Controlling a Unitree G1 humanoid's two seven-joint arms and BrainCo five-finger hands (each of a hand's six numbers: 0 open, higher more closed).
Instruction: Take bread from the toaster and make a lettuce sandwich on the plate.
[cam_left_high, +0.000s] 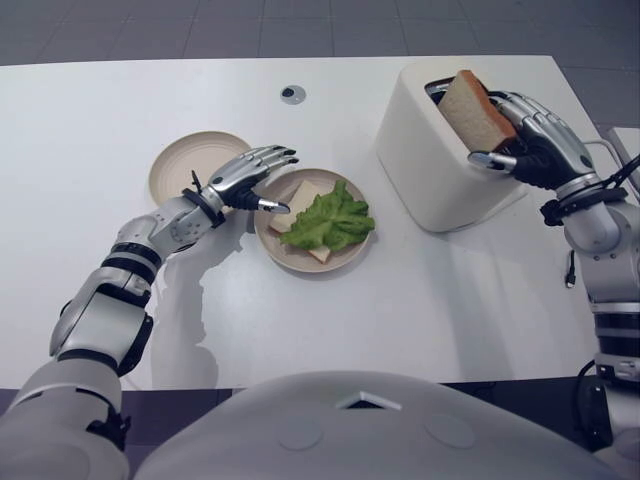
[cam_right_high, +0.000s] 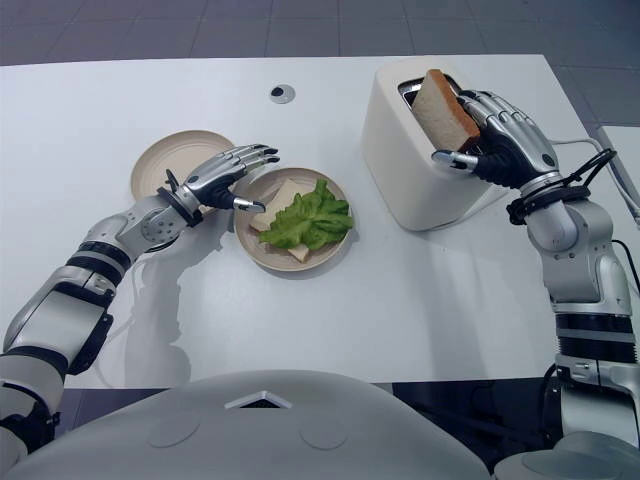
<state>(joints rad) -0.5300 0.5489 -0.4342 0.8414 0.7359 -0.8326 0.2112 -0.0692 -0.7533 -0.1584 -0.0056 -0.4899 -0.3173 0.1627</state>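
In the toaster (cam_left_high: 420, 160), a slice (cam_left_high: 473, 110) in the closing right hand (cam_left_high: 535, 145); on the plate (cam_left_high: 338, 263), bread (cam_left_high: 300, 193), lettuce (cam_left_high: 335, 220); left hand (cam_left_high: 245, 176) open.

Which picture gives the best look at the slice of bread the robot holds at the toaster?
The left eye view, narrowly: the bread slice in the right hand shows a bit more of its pale face there. The right eye view shows the same slice at the toaster, slightly narrower.
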